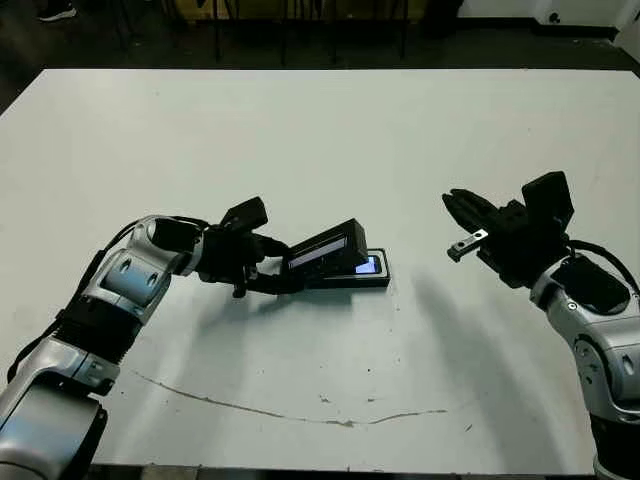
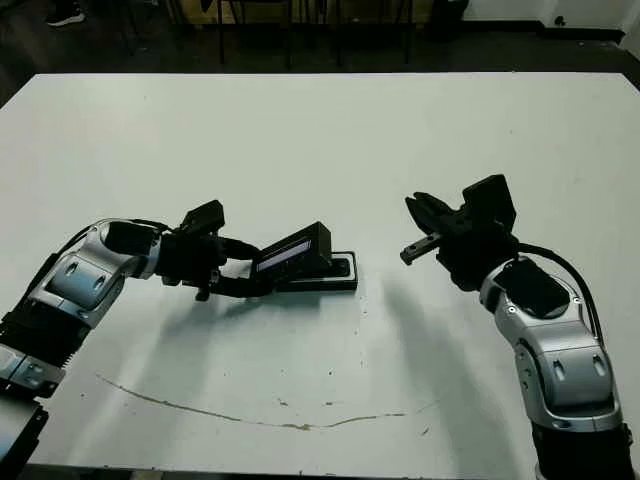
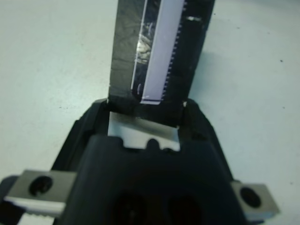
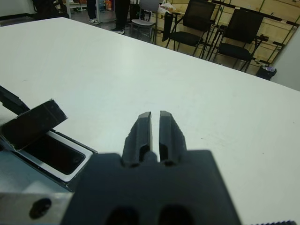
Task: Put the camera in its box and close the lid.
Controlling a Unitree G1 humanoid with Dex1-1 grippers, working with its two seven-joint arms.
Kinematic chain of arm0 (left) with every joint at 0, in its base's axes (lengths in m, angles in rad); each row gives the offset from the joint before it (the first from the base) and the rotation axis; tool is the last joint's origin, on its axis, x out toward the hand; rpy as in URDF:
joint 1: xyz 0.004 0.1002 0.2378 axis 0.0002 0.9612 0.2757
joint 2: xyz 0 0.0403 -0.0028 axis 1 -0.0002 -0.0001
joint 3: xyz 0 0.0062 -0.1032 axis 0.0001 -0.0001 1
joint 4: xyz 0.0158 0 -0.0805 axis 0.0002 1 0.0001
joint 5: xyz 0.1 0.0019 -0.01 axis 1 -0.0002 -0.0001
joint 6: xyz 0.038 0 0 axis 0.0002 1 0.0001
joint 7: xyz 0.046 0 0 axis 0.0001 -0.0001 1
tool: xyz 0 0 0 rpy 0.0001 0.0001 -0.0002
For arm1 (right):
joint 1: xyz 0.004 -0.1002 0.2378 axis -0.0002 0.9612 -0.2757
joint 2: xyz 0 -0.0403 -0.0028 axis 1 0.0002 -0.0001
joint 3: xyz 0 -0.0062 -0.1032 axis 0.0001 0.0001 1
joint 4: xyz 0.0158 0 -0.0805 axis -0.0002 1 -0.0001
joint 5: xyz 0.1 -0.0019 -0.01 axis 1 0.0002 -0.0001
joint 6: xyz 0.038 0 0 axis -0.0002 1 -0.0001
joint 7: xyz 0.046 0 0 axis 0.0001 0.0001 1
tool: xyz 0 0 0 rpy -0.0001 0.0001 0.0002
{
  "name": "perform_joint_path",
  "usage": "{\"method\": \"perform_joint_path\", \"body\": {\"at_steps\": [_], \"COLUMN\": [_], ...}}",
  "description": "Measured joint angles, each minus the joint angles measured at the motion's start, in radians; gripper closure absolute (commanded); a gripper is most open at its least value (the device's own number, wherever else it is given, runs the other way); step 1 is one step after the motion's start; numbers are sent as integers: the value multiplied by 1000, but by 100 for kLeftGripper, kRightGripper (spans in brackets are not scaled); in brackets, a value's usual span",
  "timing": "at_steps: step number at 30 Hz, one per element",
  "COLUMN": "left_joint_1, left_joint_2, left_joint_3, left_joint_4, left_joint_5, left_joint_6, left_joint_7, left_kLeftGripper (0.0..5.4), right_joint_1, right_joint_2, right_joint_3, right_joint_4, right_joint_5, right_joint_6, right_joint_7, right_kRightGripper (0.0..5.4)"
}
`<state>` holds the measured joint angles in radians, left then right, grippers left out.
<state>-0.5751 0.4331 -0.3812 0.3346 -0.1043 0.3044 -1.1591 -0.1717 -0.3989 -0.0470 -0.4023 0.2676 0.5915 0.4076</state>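
I see the white bench [image 1: 320,140], wide and bare except near its middle, with a thin dark scratch line close to my edge. My left arm reaches in from the left, and the left gripper [image 1: 268,268] has its fingers clamped on one end of the lid [image 1: 322,250]; in the left wrist view the lid rises from between the fingers, with its pale glossy strip facing the camera. The lid is tilted, its far end raised, and it hangs over the left part of the box [image 1: 362,272], which lies flat on the bench. In the box's open right end I see a small bluish screen, so I judge that the camera [image 1: 368,265] is already lying inside. The right gripper [image 1: 462,222] hovers well apart to the right, above the bench, its fingers together and holding nothing, as the right wrist view shows. By my judgement the first part of the task is done, and what is left is to lower the lid flat onto the box and let go.
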Motion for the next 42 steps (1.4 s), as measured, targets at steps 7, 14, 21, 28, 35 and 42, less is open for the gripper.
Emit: {"method": "perform_joint_path", "body": {"at_steps": [7, 14, 21, 28, 35, 42], "left_joint_1": [-6, -18, -55, -81, -99, -131], "left_joint_2": [-1, -3, -8, -16, -39, -53], "left_joint_3": [-3, -34, -85, -119, -120, -147], "left_joint_4": [6, -65, -167, -239, -256, -292], "left_joint_5": [3, 48, 103, 120, 116, 115], "left_joint_6": [-16, 25, 185, 343, 463, 599], "left_joint_7": [-13, -6, 12, 33, 49, 76], "left_kLeftGripper": [289, 290, 290, 290, 290, 290], "right_joint_1": [1, 1, 0, 0, 0, 0], "right_joint_2": [0, 0, 0, 0, 0, 0], "right_joint_3": [1, 2, 6, 5, 5, 6], "right_joint_4": [-3, -4, -6, -3, -3, -4], "right_joint_5": [-1, -1, -3, -2, -3, -3], "right_joint_6": [0, 2, 3, 3, 4, 11], "right_joint_7": [-3, -3, -4, -3, -4, -4], "right_kRightGripper": [540, 540, 540, 540, 540, 540]}}
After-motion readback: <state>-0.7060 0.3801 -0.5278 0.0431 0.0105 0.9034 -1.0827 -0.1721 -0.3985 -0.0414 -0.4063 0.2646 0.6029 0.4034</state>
